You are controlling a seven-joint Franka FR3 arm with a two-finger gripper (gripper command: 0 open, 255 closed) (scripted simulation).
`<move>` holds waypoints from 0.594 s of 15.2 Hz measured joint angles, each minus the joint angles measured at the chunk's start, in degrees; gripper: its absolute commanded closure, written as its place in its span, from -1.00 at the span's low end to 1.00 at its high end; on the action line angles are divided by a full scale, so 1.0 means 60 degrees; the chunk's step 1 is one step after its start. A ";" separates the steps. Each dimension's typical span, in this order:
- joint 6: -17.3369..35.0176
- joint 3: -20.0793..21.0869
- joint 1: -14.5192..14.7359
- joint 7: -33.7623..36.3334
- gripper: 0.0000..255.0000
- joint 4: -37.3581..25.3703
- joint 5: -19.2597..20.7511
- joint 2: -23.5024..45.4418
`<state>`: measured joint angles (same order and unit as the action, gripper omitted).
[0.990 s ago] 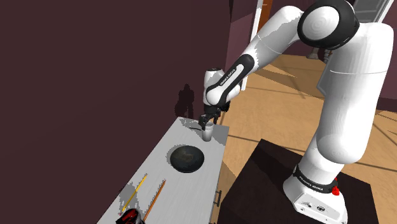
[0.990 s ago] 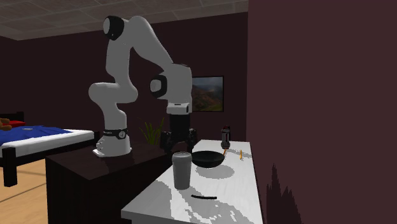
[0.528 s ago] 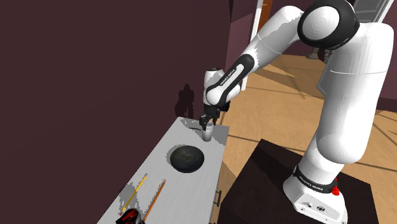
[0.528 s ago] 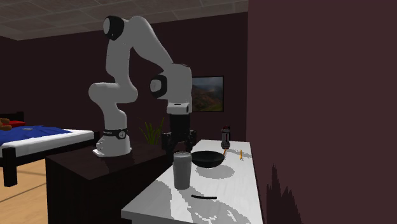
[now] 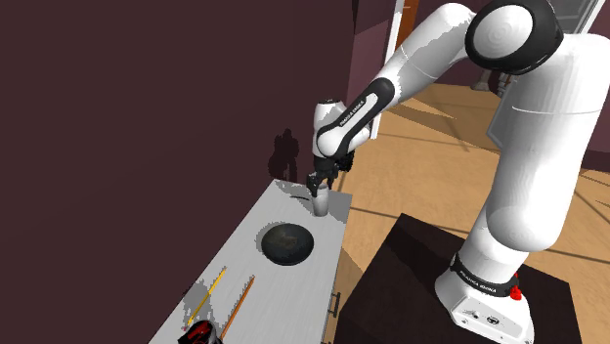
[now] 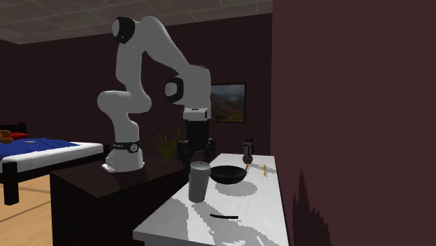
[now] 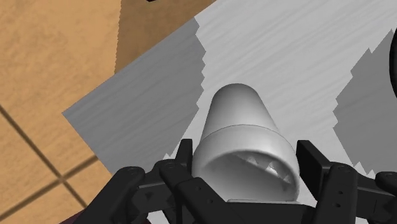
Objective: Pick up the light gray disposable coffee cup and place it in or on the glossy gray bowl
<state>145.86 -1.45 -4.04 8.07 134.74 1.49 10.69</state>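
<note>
At the far end of the table (shoulder view): the light grey open-topped disposable cup point(image 5: 320, 204) is right by the edge of the pale grey streaked tabletop point(image 5: 298, 288). It's on the far side of the glossy dark grey round bowl point(image 5: 286, 243), with bare table between them.
Gripper: the all-black two-finger gripper point(image 5: 318, 191) comes down onto the cup from above. Its fingers point(image 7: 184, 158) look pinched onto the cup wall just under the rim, one on each side.
Cup base: resting on the table or barely off it, honestly can't tell which.
Cup handling: my guess is super light, thin-walled and easy to crush. It's also smooth and tapered, so a weak pinch could let it slide out downward.
Where to grab: up near the rim, the widest and probably stiffest part, which is where the fingers already sit. Squeeze gently.
Wrist view: looks into the cup's open mouth and shows how evenly the fingers flank it.
Second exterior view: side-on, so you get the cup's height against the bowl's low rim, i.e. how much lift it'd need.
Shoulder view: gives the route along the table from cup to bowl.
</note>
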 measured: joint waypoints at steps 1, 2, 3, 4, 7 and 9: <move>-0.0095 -0.0002 -0.0003 -0.0009 1.00 0.0027 0.0001 -0.0123; -0.0231 0.0000 0.0001 -0.0004 1.00 -0.0002 0.0000 -0.0230; -0.0343 -0.0001 0.0001 -0.0007 1.00 0.0000 0.0002 -0.0345; -0.0459 -0.0007 -0.0008 -0.0026 1.00 -0.0038 0.0000 -0.0422; -0.0825 0.0004 0.0008 -0.0003 1.00 -0.0094 0.0002 -0.0733; -0.1084 -0.0004 -0.0001 -0.0026 1.00 -0.0140 0.0000 -0.0945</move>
<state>139.36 -1.47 -4.05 7.91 133.90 1.49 5.02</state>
